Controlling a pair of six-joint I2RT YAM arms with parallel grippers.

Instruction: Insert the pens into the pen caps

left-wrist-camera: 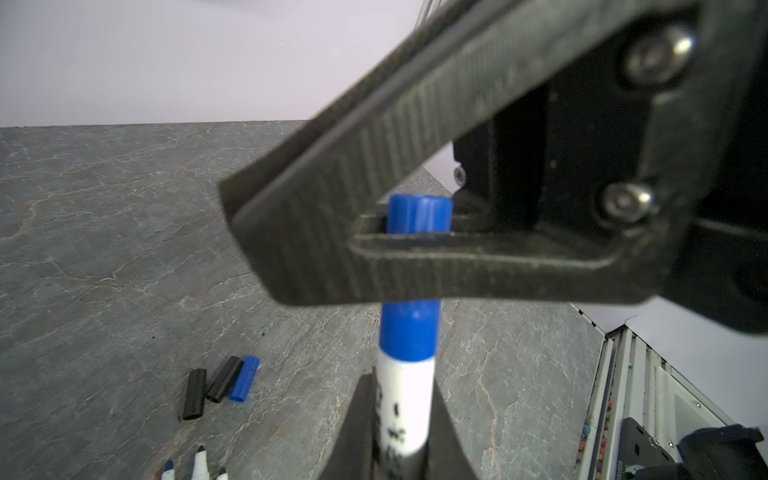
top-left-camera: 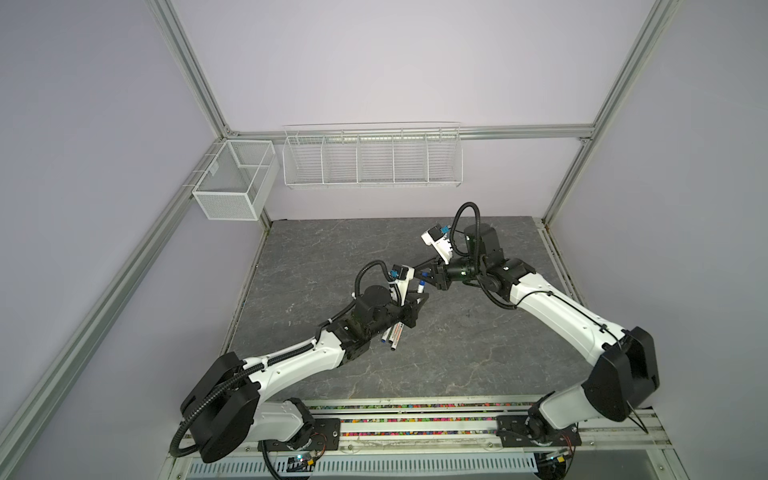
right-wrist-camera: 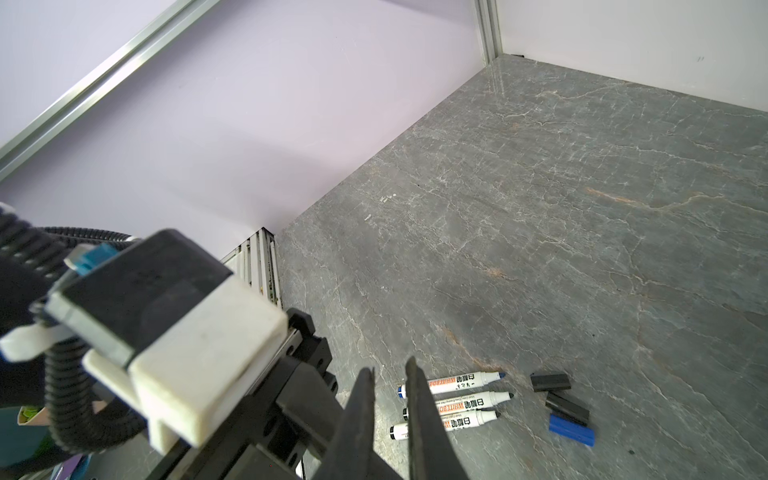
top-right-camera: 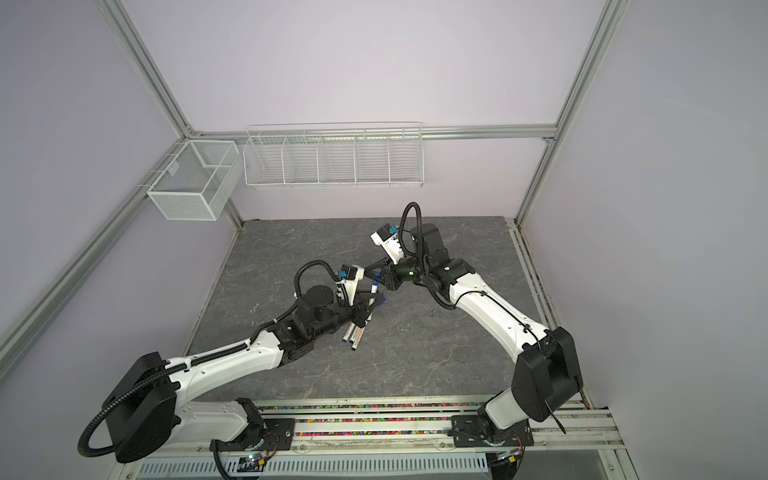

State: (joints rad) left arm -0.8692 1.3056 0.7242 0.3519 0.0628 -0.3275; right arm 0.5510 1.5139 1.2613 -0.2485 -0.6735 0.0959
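Note:
My left gripper (left-wrist-camera: 405,388) is shut on a white pen (left-wrist-camera: 405,399) that stands up from its jaws. A blue pen cap (left-wrist-camera: 411,328) sits over the pen's upper end, and the right gripper's fingers (left-wrist-camera: 374,174) clamp that cap from both sides. In both top views the two grippers meet above the table's middle: left gripper (top-left-camera: 419,297), right gripper (top-left-camera: 417,268), pen (top-left-camera: 420,286). Three uncapped pens (right-wrist-camera: 451,380) (top-left-camera: 392,334) lie side by side on the table. Beside them lie two black caps (right-wrist-camera: 549,381) (left-wrist-camera: 194,394) and one blue cap (right-wrist-camera: 571,430) (left-wrist-camera: 245,378). In the right wrist view the right gripper (right-wrist-camera: 389,370) shows only a slim gap, with the held cap hidden.
The grey stone table (top-left-camera: 457,353) (top-right-camera: 436,353) is walled at the back and both sides. A white wire rack (top-left-camera: 372,156) and a mesh box (top-left-camera: 235,178) hang on the walls above the table. The rail (top-left-camera: 415,415) carrying both arm bases runs along the front edge.

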